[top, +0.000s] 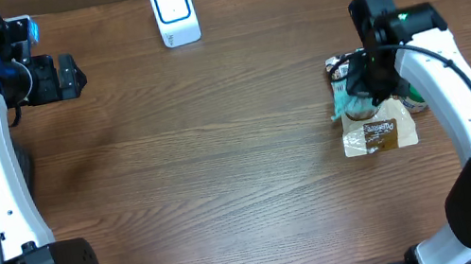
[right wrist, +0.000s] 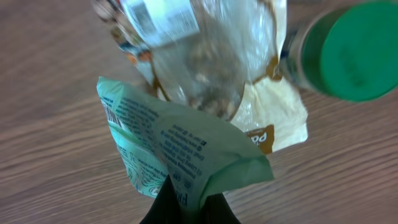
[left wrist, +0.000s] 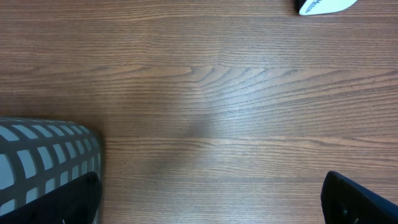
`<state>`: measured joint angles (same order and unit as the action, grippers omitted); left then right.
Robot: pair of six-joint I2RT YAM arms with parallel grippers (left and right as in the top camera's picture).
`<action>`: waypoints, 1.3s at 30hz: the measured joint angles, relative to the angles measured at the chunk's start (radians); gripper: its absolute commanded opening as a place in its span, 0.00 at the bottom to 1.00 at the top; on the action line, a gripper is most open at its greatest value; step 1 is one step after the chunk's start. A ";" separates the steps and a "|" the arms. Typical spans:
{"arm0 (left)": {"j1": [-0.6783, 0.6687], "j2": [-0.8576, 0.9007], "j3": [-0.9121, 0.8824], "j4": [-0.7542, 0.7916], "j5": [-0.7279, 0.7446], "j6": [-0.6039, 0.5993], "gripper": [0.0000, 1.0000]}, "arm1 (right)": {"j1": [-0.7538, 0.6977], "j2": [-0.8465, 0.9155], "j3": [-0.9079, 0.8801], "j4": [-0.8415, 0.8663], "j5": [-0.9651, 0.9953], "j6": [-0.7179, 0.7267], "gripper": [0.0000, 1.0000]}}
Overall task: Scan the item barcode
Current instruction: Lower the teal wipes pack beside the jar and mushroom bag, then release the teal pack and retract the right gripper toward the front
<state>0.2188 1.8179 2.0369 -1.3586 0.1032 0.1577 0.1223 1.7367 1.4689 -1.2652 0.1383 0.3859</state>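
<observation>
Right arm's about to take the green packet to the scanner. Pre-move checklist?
1. Right gripper shut on green packet: ok.
2. Packet free of clear bag and bottle: cannot tell, they overlap in the wrist view.
3. Scanner in view, nothing in front of it: ok.
4. Barcode visible near packet's edge: ok; which way it will face the scanner: cannot tell.
5. Left gripper open, off to the side of the table: ok.

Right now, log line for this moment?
left gripper: open, empty | right gripper: shut on green packet | barcode scanner: far side, untouched
</observation>
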 measured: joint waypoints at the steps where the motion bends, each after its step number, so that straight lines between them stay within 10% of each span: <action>1: 0.000 0.000 0.000 0.001 0.000 0.000 1.00 | 0.000 0.000 -0.012 0.008 0.000 0.002 0.04; 5: 0.000 0.000 0.000 0.000 0.000 0.000 1.00 | 0.000 0.000 -0.071 0.036 0.002 0.010 0.28; 24: 0.000 0.000 0.000 0.000 0.000 0.000 1.00 | 0.056 -0.163 0.254 -0.261 -0.093 -0.079 0.37; 25: 0.000 0.000 0.000 0.000 0.000 0.000 0.99 | 0.068 -0.201 0.259 -0.268 -0.109 -0.082 0.45; 26: 0.000 0.000 0.000 0.000 0.000 0.000 1.00 | 0.080 -0.239 0.262 -0.275 -0.126 -0.086 0.89; 27: 0.000 0.000 0.000 0.000 0.000 0.000 0.99 | 0.092 -0.284 0.264 -0.282 -0.151 -0.096 1.00; 39: 0.000 0.000 0.000 0.000 0.000 0.000 1.00 | 0.109 -0.616 0.278 -0.328 -0.298 -0.098 1.00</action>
<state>0.2188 1.8179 2.0369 -1.3582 0.1036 0.1577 0.2317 1.1206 1.7470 -1.5936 -0.1600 0.2874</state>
